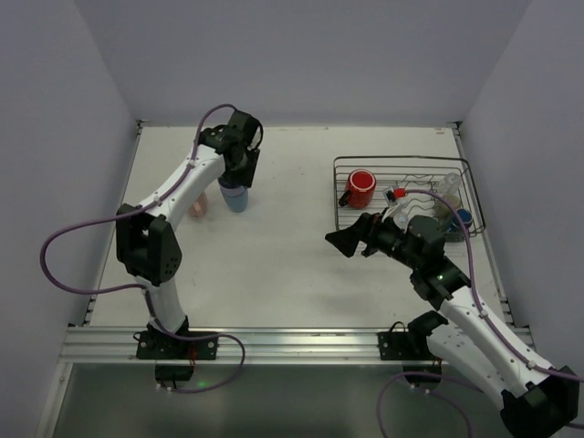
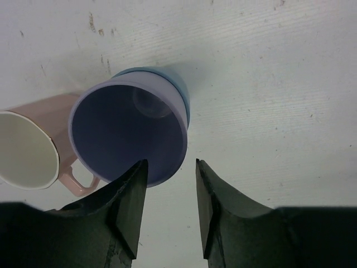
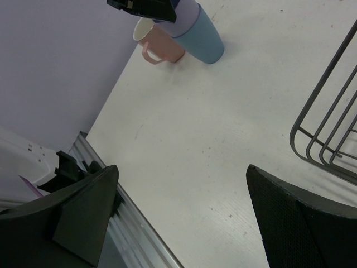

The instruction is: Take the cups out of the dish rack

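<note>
Cups sit in two groups on the white counter [image 1: 292, 265], and the left fingers [image 2: 133, 212] hang over one of them. Those two dark fingers are parted by a narrow gap and hold nothing. In the left wrist view their tips frame the near rim of a lavender plastic tumbler [image 2: 128, 134]. One tip overlaps that rim, though contact cannot be judged. The tumbler stands upright, nested inside a light blue tumbler [image 2: 181, 92] whose rim shows just around it. Close against the pair on its left stands a pale pink mug [image 2: 28, 151] with a cream inside, its handle toward the fingers. From above, this group is on the far left part of the counter.

The right fingers [image 3: 78, 218] are spread wide with nothing between them. They hover over bare counter and point leftward, just outside the near left corner of the rectangular dark wire dish rack [image 1: 401, 159]. Inside the rack, a red mug [image 1: 361, 189] stands at the left end and a clear glass [image 1: 447, 192] shows toward the right end. A small blue cup [image 1: 464, 218] near the right corner is partly hidden by the right arm [image 1: 474, 310].
</note>
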Robot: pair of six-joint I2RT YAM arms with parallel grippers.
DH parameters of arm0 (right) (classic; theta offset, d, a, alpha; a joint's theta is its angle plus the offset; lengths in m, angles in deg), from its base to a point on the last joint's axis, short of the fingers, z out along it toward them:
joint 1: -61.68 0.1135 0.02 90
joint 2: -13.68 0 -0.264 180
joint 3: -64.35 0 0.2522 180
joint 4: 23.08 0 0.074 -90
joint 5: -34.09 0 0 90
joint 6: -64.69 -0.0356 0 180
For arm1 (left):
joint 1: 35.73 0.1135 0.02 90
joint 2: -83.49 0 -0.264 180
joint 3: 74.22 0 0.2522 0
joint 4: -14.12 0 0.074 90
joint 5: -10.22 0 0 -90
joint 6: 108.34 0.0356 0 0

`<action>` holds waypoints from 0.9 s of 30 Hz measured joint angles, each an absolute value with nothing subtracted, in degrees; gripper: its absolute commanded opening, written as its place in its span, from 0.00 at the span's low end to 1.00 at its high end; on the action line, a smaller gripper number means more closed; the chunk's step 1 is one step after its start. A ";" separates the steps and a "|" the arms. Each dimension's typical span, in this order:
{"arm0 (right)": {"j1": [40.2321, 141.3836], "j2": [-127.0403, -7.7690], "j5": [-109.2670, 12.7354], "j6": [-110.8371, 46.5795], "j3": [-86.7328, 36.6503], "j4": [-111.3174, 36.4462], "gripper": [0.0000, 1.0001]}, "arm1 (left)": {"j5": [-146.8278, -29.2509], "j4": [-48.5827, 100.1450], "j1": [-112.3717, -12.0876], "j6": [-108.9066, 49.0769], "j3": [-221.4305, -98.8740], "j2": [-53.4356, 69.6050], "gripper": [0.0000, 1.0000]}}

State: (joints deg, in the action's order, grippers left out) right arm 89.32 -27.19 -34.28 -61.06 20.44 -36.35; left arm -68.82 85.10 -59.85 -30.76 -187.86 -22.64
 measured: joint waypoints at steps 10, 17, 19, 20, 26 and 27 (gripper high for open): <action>89.32 -28.41 -41.67 -59.99 19.83 -39.91 0.99 | -69.30 75.22 -59.85 -32.25 -182.18 -8.95 0.59; 89.25 -34.00 -57.05 -56.19 13.01 -46.86 0.99 | -78.35 56.20 -63.00 -34.45 -158.22 22.61 0.69; 89.08 -37.46 -61.47 -55.07 10.19 -48.09 0.99 | -81.49 51.74 -64.13 -35.29 -152.25 28.88 0.69; 88.90 -39.82 -63.90 -54.57 8.51 -48.63 0.99 | -83.07 50.19 -64.53 -35.39 -149.24 31.72 0.69; 87.79 -54.16 -78.34 -53.28 -0.15 -50.62 0.99 | -89.08 45.25 -65.03 -35.53 -132.98 42.43 0.74; 87.48 -56.15 -79.46 -53.08 -1.50 -50.69 0.99 | -89.65 45.56 -65.03 -35.46 -131.05 43.90 0.75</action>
